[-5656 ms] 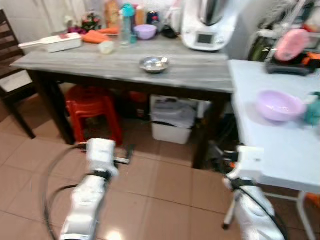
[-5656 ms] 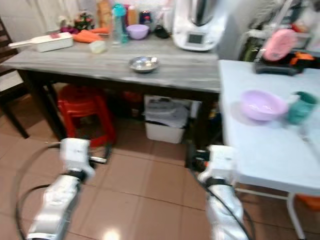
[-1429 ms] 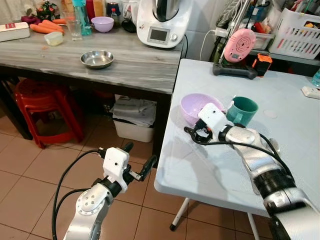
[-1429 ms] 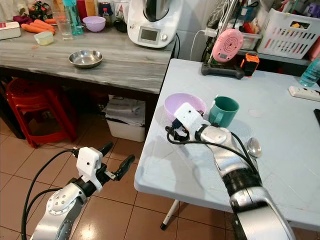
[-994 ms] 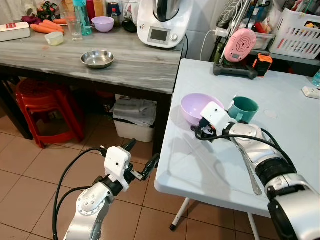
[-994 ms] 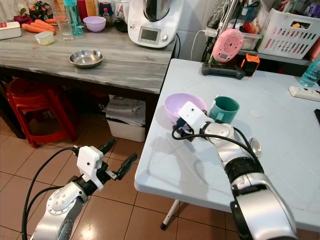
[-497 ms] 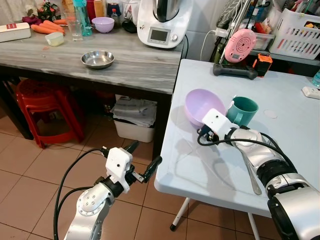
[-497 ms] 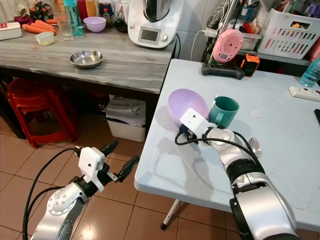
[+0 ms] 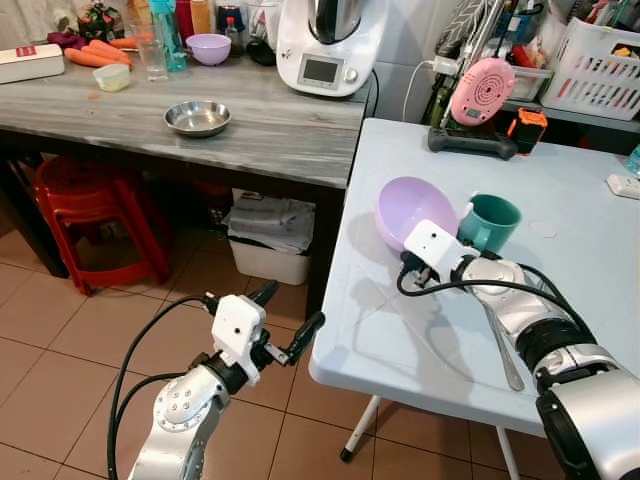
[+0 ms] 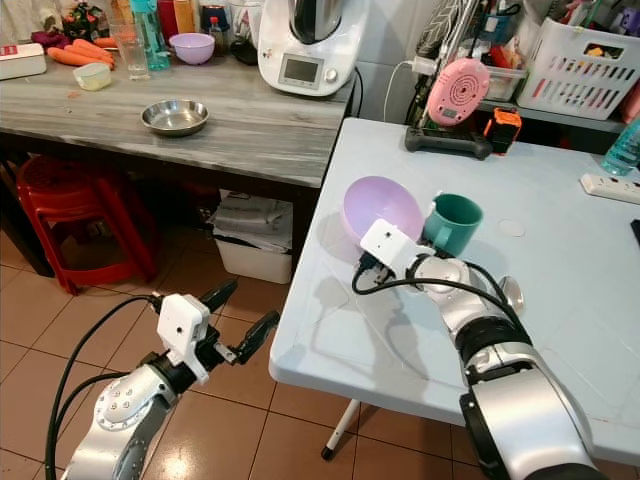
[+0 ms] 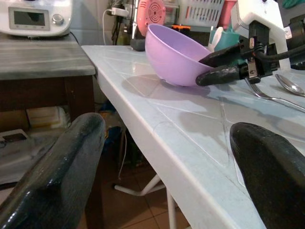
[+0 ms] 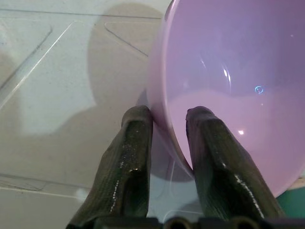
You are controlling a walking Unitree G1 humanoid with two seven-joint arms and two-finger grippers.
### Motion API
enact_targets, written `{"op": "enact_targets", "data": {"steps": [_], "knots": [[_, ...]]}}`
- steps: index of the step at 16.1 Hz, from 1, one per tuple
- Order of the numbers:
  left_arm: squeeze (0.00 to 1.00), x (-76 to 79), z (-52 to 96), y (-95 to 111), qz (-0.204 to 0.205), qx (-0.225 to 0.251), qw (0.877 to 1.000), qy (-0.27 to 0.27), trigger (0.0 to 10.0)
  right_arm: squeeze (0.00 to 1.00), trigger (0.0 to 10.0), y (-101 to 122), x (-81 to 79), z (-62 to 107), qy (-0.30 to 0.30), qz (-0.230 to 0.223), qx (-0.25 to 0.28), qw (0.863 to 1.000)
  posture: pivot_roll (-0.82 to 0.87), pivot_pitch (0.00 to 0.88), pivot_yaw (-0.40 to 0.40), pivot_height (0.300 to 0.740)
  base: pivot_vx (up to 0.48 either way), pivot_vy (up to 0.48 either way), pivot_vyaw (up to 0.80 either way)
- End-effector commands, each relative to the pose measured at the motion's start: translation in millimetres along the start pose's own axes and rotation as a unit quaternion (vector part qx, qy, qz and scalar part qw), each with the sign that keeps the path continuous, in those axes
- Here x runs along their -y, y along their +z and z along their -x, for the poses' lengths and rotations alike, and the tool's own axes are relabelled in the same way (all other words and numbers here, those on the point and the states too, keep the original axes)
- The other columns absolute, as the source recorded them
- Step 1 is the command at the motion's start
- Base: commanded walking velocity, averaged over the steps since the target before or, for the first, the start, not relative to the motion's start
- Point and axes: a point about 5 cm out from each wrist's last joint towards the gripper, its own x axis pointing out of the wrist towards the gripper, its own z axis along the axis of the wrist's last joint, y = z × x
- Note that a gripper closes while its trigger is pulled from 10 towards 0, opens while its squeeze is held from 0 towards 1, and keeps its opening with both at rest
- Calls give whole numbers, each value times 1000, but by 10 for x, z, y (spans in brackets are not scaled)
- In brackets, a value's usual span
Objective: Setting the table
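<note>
On the far left a grey wooden table [image 9: 280, 130] carries a steel bowl [image 9: 197, 117], a small purple bowl [image 9: 209, 48], carrots [image 9: 95, 55] and a white kitchen machine [image 9: 327, 45], with a red stool [image 9: 95, 215] beneath it. At about table-top height, the left gripper [image 9: 283, 322] hangs beside the edge of the white table [image 10: 560, 330], its two black fingers [image 11: 52, 176] spread wide and touching nothing. Further right, the lilac bowl [image 10: 382, 209] sits near the white table's left edge, tipped so its opening faces up and to the right. The right gripper [image 12: 167, 129] is clamped on the bowl's near rim: one finger lies against the outside wall, the other inside, the wall pinched between them. Just beside the bowl on its right stands a teal mug [image 10: 452, 224]; I cannot tell whether they touch. A spoon [image 10: 510, 293] and a fork [image 9: 497, 335] lie on the table near the right forearm. At the back sit a pink round gadget [image 9: 482, 92] and a white basket [image 9: 600, 68]
</note>
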Motion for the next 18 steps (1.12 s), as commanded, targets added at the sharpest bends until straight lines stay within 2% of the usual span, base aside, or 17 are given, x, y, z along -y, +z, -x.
{"op": "enact_targets", "data": {"steps": [1,5,7,12,15,17,18], "knots": [[0,13,-39,42,-11,6,1000,-7,10000,0,0,21,70,14,-7,11,0,1000,40,0,-58,740,0,0,0],[0,-34,-37,43,-18,1,1000,8,10000,0,0,100,79,5,-15,20,26,999,41,0,-52,740,0,0,0],[0,-84,-41,43,-21,2,999,24,10000,0,0,281,55,-46,-14,-36,76,996,43,0,-48,740,0,0,0],[0,-144,-54,54,-35,-3,998,44,10000,0,0,633,-223,-113,0,-33,174,984,43,0,-35,740,0,0,0],[0,-243,-70,41,-24,-18,996,87,10000,0,0,783,-335,-27,-9,-74,224,972,41,0,-26,740,0,0,0],[0,-301,-76,38,-25,-28,992,120,10000,0,0,787,-380,68,-31,-104,239,965,47,0,-20,740,0,0,0],[0,-316,-78,64,-28,-21,991,129,10000,0,549,792,-414,148,-48,-120,250,960,46,0,-18,740,0,0,0]]}}
